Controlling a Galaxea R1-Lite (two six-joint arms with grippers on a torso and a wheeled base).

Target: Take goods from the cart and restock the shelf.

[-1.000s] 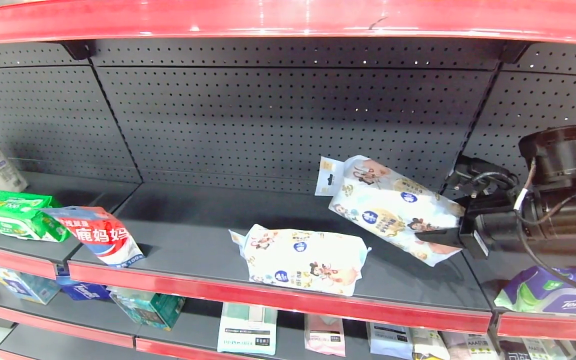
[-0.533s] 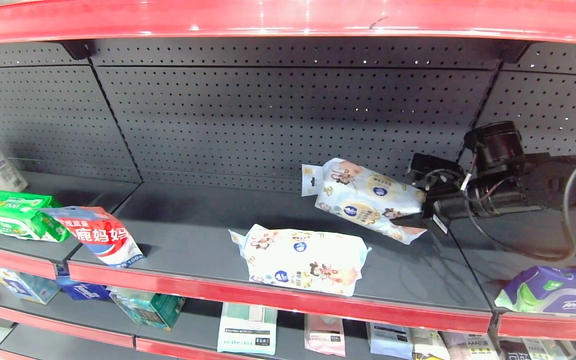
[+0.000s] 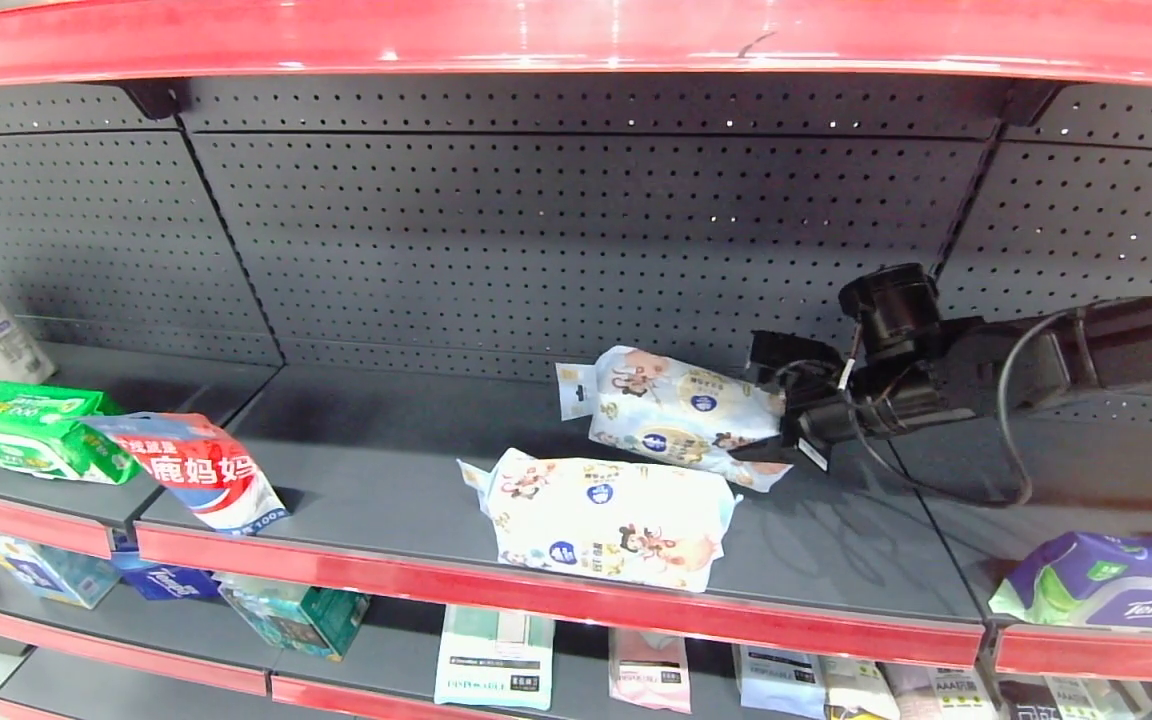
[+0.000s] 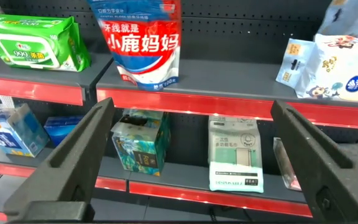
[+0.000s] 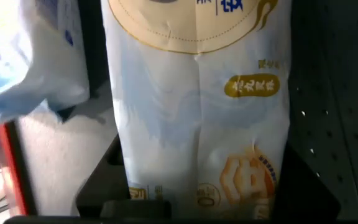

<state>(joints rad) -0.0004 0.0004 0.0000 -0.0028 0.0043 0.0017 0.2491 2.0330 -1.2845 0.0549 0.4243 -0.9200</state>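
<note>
Grips printed pack point(image 3: 676, 415) by its right end with right claw point(image 3: 771, 440), clamped on it. Holds it tilted, low over shelf point(image 3: 386, 450), just behind twin pack point(image 3: 606, 520), likely to start a back row. Holds left claw point(image 4: 192, 106) spread and empty, clear of the drop.

Green wipes pack point(image 3: 31, 430): lies flat at far left.
Red-white-blue pouch point(image 3: 198, 470): just beside it, at the front edge.
Purple tissue pack point(image 3: 1116, 595): far right.
Teal box point(image 3: 301, 615): one level down, below the pouch.
Pegboard point(image 3: 536, 230): dark, perforated, behind everything.
</note>
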